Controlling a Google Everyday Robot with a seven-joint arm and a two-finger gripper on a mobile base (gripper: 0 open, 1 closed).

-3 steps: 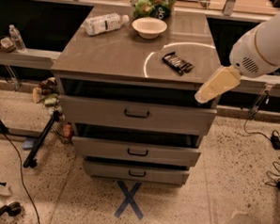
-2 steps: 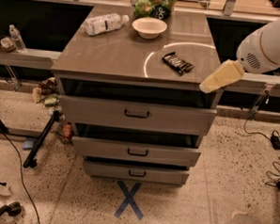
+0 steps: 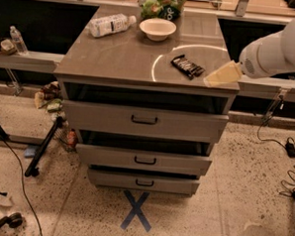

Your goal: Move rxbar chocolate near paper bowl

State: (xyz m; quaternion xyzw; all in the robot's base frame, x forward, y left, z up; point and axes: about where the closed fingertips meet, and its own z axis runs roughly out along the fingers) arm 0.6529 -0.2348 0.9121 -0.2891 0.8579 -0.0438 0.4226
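Note:
The rxbar chocolate (image 3: 187, 66), a small black bar with white lettering, lies flat on the grey cabinet top (image 3: 116, 56), right of centre. The cream-white paper bowl (image 3: 157, 28) sits upright at the back of the top, up and to the left of the bar. My gripper (image 3: 221, 74), cream-yellow at the end of a white arm, hangs over the right front corner of the top. It is just right of the bar and holds nothing that I can see.
A clear plastic bottle (image 3: 111, 25) with a white label lies on its side left of the bowl. A green chip bag (image 3: 163, 7) sits behind the bowl. Three drawers (image 3: 145, 121) below stand partly pulled out. Cables lie on the floor at left and right.
My gripper has moved a little left, from beside the cabinet's right front corner to over the top near the bar. The bar and the bowl have not moved.

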